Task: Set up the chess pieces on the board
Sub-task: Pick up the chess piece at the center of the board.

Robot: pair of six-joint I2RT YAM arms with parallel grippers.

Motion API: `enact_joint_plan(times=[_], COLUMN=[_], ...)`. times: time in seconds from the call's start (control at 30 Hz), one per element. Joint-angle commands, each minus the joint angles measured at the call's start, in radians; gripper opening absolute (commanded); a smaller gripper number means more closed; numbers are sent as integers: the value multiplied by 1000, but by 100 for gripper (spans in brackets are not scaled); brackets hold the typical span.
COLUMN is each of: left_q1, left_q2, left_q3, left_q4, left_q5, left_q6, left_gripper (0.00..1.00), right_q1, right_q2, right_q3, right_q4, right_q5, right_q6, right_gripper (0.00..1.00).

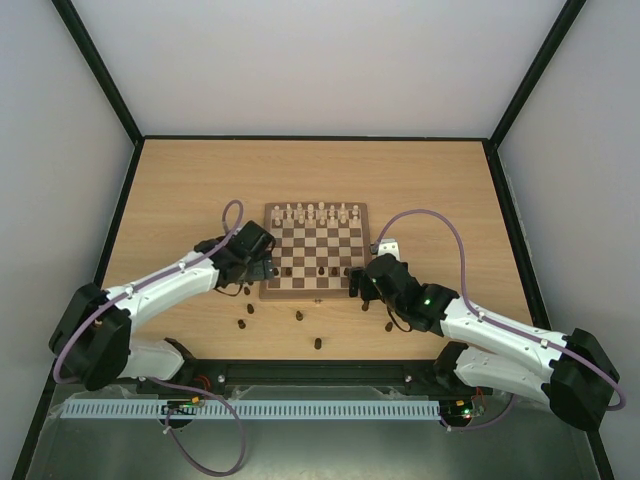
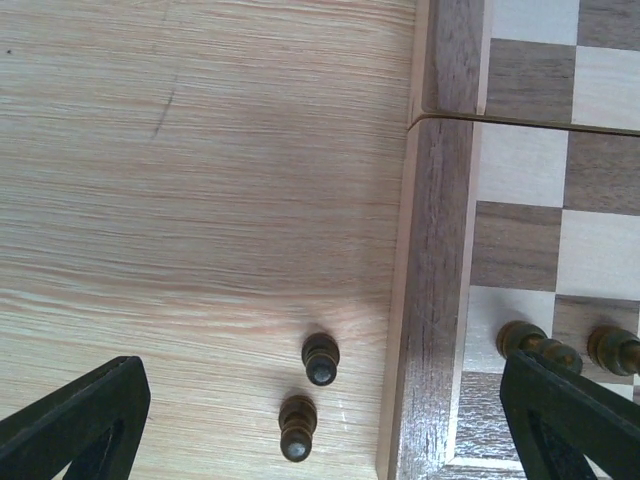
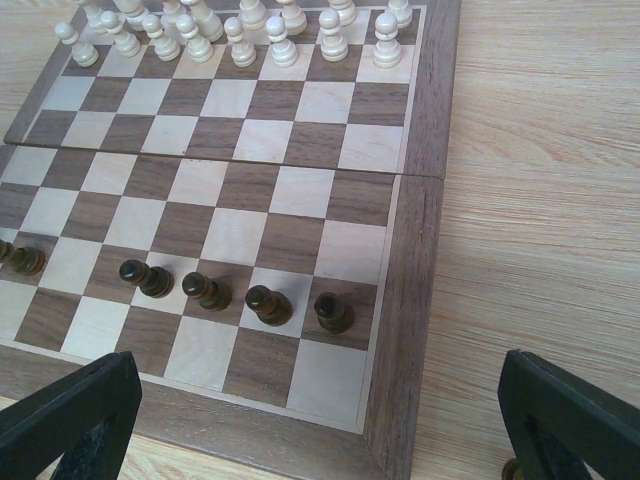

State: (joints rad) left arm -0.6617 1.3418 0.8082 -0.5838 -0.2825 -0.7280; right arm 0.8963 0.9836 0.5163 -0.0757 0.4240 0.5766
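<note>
The board [image 1: 315,262] lies mid-table. Cream chess pieces [image 1: 315,212] fill its far rows, also seen in the right wrist view [image 3: 230,35]. Several dark pawns [image 3: 268,304] stand in the second near row. My left gripper [image 1: 262,272] is open and empty over the table beside the board's left frame [image 2: 430,300]. Two dark pawns [image 2: 321,358] stand on the table between its fingers [image 2: 80,420]. My right gripper [image 1: 357,283] is open and empty above the board's near right corner [image 3: 400,420].
Several more dark pieces stand loose on the table near the board's front: one [image 1: 299,316], another [image 1: 317,344], a pair at the left [image 1: 246,318], and one [image 1: 390,323] by my right arm. Black frame posts bound the table.
</note>
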Motion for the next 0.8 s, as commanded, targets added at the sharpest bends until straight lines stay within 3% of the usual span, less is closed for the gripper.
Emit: enact_joint_plan(times=[0.0,0.77], left_q1=[8,70], left_q2=[-48,-74], left_q3=[-32,-55], left_q4=[-3,26], left_q5=[-19,8], left_q6=[-21,-1], left_gripper=[99,99], right_q1=[1,1], right_q2=[2,10], right_q3=[-1,1], right_q4=[5,7], right_q5=[21,22], right_q6=[6,5], right_gripper=[99,99])
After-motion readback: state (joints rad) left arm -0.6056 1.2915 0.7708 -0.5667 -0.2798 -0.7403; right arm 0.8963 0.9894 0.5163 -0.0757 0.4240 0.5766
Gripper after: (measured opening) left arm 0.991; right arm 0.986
